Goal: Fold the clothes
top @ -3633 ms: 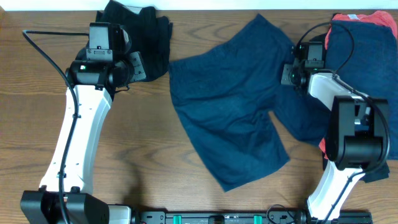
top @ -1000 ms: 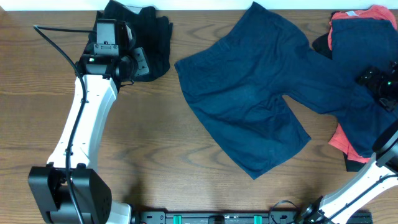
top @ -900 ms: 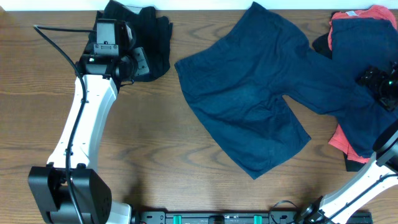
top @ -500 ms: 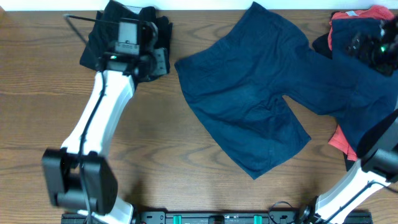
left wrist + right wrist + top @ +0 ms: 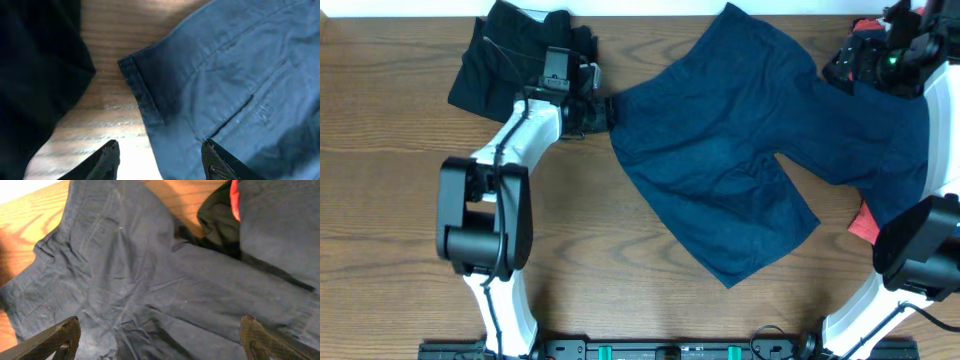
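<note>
A pair of navy shorts (image 5: 740,150) lies spread across the middle of the table. Its left hem corner (image 5: 142,97) sits beyond the tips of my left gripper (image 5: 603,108), which stands open just above it (image 5: 162,162). A black garment (image 5: 515,60) is bunched at the back left (image 5: 35,65). My right gripper (image 5: 845,62) hangs wide open at the back right, above the shorts' upper right part (image 5: 160,342). More navy fabric (image 5: 905,130) covers a coral-red item (image 5: 865,222) at the right edge; a red sliver (image 5: 233,200) shows beside a black piece (image 5: 217,220).
The wooden table (image 5: 400,180) shows bare to the left and front of the shorts. The back edge of the table runs right behind the black garment and the shorts' top. My left arm (image 5: 520,140) stretches over the left side.
My left gripper has swung right, from over the black garment to the shorts' left edge. My right gripper has moved back and left, from the right edge to the back right corner.
</note>
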### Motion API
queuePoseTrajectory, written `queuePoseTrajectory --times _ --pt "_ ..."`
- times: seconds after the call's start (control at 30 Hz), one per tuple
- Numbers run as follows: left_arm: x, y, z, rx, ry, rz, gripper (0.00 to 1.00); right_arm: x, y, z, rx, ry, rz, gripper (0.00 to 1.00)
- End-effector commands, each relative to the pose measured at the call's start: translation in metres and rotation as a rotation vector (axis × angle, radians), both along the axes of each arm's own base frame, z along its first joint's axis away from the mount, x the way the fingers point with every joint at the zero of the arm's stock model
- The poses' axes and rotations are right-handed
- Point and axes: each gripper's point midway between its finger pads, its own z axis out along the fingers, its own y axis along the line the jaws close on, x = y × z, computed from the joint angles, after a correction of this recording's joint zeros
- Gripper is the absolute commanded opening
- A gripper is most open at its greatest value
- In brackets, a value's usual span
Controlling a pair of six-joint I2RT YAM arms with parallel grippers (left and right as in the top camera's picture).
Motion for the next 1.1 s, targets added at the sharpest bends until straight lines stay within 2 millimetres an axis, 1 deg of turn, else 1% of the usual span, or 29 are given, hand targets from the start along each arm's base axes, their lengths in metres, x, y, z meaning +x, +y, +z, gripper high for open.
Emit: queuePoseTrajectory --times 0.0,0.1,0.33,0.37,0.4,0.47,0.57,0.67,0.8,0.87,0.93,1.0,1.07 --pt "-0.002 -0.007 -0.018 -0.051 0.050 0.033 0.55 0.001 0.007 0.004 -0.020 -0.008 0.027 0.99" --pt "-0.001 -0.011 -0.027 -0.058 0.060 0.032 0.55 0.001 0.012 0.004 -0.022 -0.006 0.036 0.99" --pt "0.000 -0.020 -0.048 -0.075 0.093 0.063 0.55 -0.001 0.015 0.002 -0.019 0.007 0.042 0.99" --pt "0.000 -0.020 -0.053 -0.079 0.103 0.074 0.50 -0.002 0.015 0.002 -0.018 0.011 0.042 0.99" --pt "-0.001 -0.020 -0.055 -0.083 0.113 0.088 0.43 -0.003 0.015 0.001 -0.017 0.013 0.042 0.99" --pt "-0.002 -0.020 -0.059 -0.087 0.130 0.103 0.06 -0.003 0.016 0.001 -0.016 0.016 0.043 0.99" --pt "-0.007 -0.016 -0.057 -0.084 0.156 0.115 0.06 -0.005 0.017 0.000 -0.014 0.026 0.044 0.99" --pt "-0.017 -0.008 -0.043 -0.075 0.187 0.129 0.06 -0.008 0.019 -0.002 -0.010 0.042 0.046 0.99" --pt "-0.036 0.023 -0.009 0.003 0.236 0.241 0.06 -0.009 0.024 -0.003 -0.009 0.048 0.058 0.99" --pt "-0.049 0.038 0.013 0.038 0.255 0.300 0.06 -0.009 0.030 -0.003 -0.009 0.048 0.071 0.99" --pt "-0.066 0.047 0.037 0.065 0.268 0.338 0.06 -0.008 0.037 -0.003 -0.010 0.048 0.086 0.99" --pt "-0.081 0.055 0.055 0.101 0.274 0.352 0.06 -0.008 0.047 -0.003 -0.010 0.050 0.105 0.99" --pt "-0.102 0.066 0.070 0.154 0.294 0.373 0.06 -0.008 0.057 -0.005 -0.008 0.059 0.126 0.99"
